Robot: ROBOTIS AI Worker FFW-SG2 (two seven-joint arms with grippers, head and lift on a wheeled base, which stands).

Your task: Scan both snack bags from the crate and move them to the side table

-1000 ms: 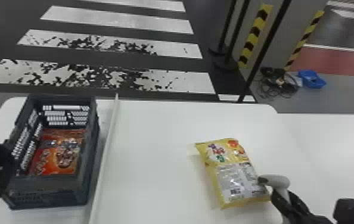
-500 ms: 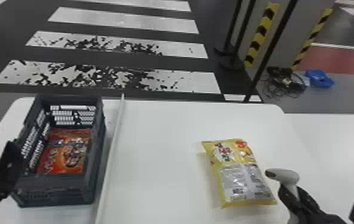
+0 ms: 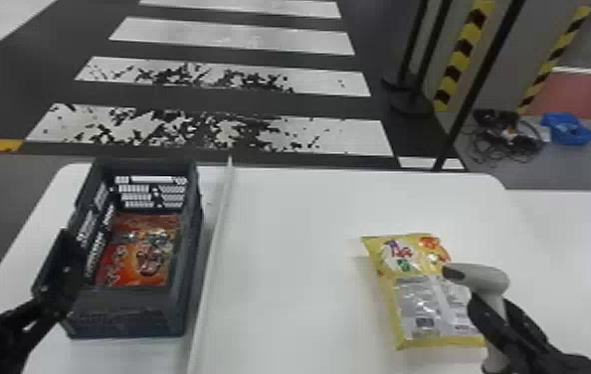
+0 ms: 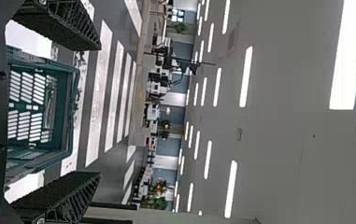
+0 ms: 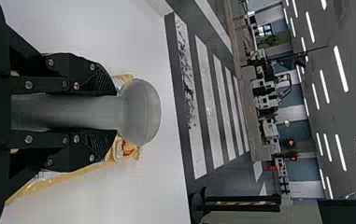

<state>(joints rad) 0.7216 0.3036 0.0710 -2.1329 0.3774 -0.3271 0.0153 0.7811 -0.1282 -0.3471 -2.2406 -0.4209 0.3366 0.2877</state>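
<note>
White worktop (image 3: 284, 308) supports the crate (image 3: 130, 313), whose red snack bag (image 3: 135, 256) lies ahead-right of your nearer left hand (image 4: 99, 111), fingers apart, while your right hand (image 5: 113, 114), beside the yellow bag (image 3: 389, 298), is clamped on the scanner (image 5: 140, 112).

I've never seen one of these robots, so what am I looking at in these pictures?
This is a two-armed robot at a white table. One picture looks forward and down from its head; the others come from its wrists, turned sideways. To its left sits a dark crate holding a red-orange snack bag; a yellow bag lies out on the table, further right. The right end effector grips a grey tool, apparently the scanner, by the yellow bag. The left end effector is open and empty near the crate.
</note>
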